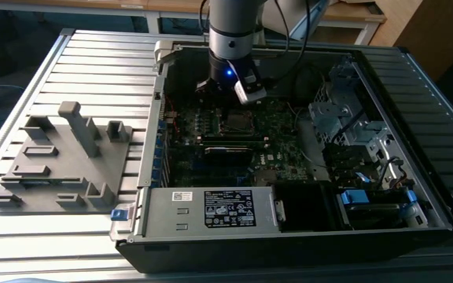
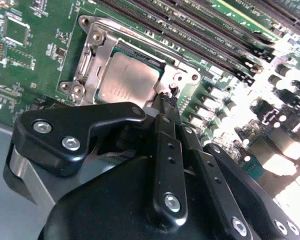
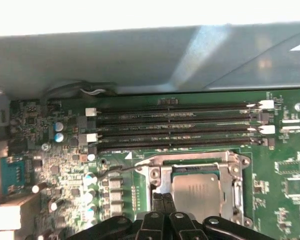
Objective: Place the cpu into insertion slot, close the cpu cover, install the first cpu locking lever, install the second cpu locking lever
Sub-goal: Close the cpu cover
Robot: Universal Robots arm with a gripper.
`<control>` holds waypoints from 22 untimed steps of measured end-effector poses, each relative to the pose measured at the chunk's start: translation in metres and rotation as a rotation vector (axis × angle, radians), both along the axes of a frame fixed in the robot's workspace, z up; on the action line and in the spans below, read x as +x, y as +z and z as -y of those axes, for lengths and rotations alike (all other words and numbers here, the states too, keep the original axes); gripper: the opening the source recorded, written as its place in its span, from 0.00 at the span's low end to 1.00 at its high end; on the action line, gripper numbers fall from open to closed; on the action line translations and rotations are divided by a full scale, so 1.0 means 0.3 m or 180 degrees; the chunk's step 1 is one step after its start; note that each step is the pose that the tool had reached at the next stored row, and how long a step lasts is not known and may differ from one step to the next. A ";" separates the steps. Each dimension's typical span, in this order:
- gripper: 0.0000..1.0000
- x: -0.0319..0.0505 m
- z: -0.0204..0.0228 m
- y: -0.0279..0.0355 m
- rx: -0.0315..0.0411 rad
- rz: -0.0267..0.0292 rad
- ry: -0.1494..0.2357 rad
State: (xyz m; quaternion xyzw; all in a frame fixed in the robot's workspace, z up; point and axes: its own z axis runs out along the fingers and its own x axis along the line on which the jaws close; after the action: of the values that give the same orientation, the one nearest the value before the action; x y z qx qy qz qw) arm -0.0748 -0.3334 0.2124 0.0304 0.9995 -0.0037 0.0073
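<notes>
The cpu (image 2: 127,82) lies flat in the insertion slot (image 1: 235,121) on the green motherboard (image 2: 20,60), its dull grey top showing through the cut-out of the cpu cover (image 2: 92,57). The cover is down around the chip's edges (its silvery frame borders the chip on all visible sides in both wrist views). The gripper (image 2: 168,102) hangs just beside one edge of the socket, its two black fingers drawn together with no gap between them. Nothing is nipped at their tips. In the first wrist view the long black memory slots (image 3: 175,127) run alongside the socket on the side away from the gripper. In the exterior view the arm (image 1: 230,29) reaches down into the open computer case (image 1: 210,247).
</notes>
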 end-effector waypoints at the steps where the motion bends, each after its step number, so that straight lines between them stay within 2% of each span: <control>1: 0.10 0.000 0.000 0.007 0.0000 0.0000 0.0000; 10: 0.10 0.003 0.000 0.013 0.0004 0.0000 0.0000; 19: 0.10 0.065 -0.001 0.012 0.0004 0.0000 0.0000; 22: 0.10 0.076 -0.001 0.012 0.0004 0.0000 0.0000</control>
State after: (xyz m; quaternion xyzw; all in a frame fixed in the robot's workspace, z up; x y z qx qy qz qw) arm -0.0520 -0.3330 0.2161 0.0304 0.9995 -0.0030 0.0072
